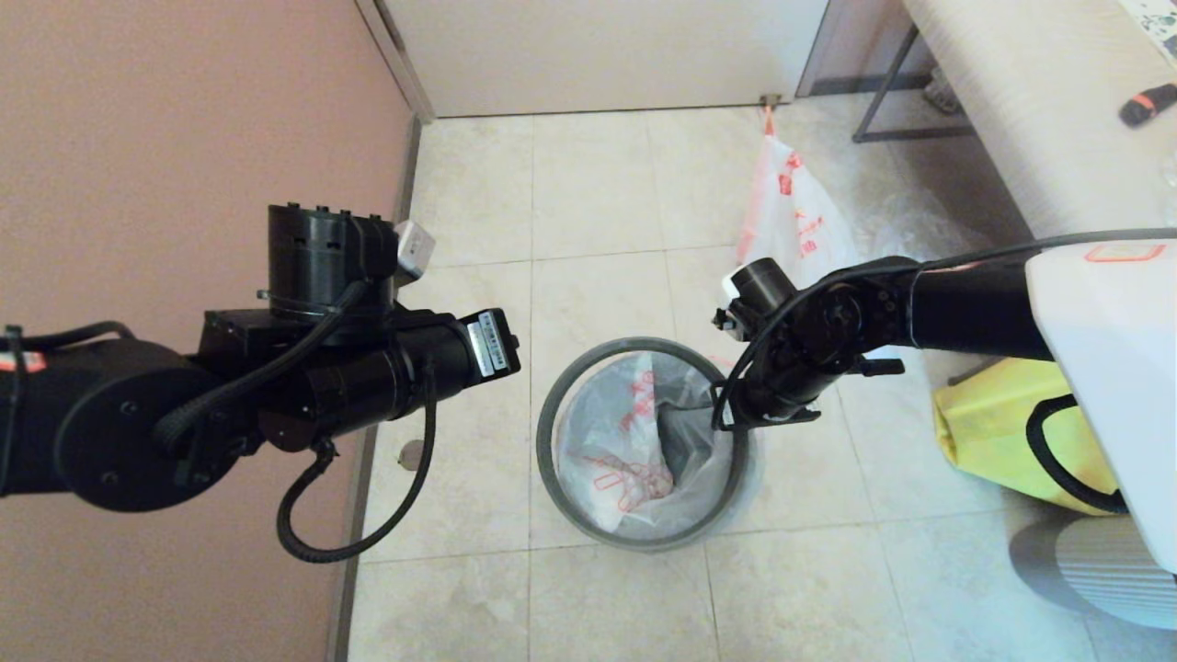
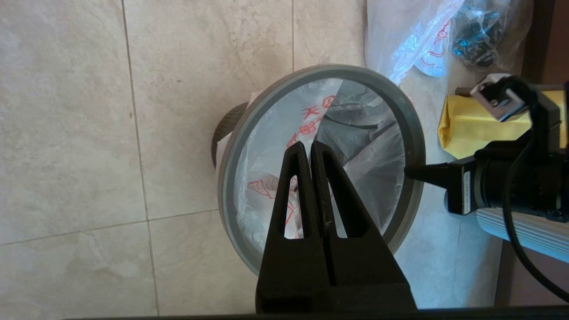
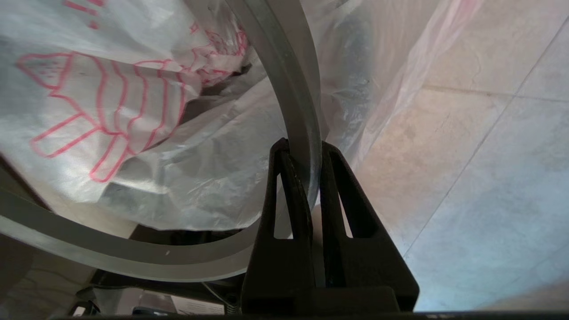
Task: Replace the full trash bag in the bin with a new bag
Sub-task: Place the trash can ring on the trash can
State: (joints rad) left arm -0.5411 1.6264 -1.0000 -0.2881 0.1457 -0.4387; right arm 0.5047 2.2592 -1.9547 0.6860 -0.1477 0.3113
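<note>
The bin (image 2: 224, 129) stands on the floor tiles, its black side showing only past the dark-grey hoop (image 1: 552, 405) over its mouth. The new bag (image 1: 611, 441), white with an orange-red hand drawing, lines the inside, and its hem spills outward at the right. My right gripper (image 3: 303, 149) is shut on the hoop (image 3: 289, 89) at its right side (image 1: 731, 418). My left gripper (image 2: 310, 144) hangs shut and empty to the left of the bin. The full trash bag (image 1: 791, 216) leans on the floor behind the bin.
A yellow fabric tote (image 1: 1002, 432) sits right of the bin, under my right arm. A pink wall (image 1: 184, 110) runs along the left and a door (image 1: 598, 46) closes the back. A table with a metal leg (image 1: 883, 87) is at the back right.
</note>
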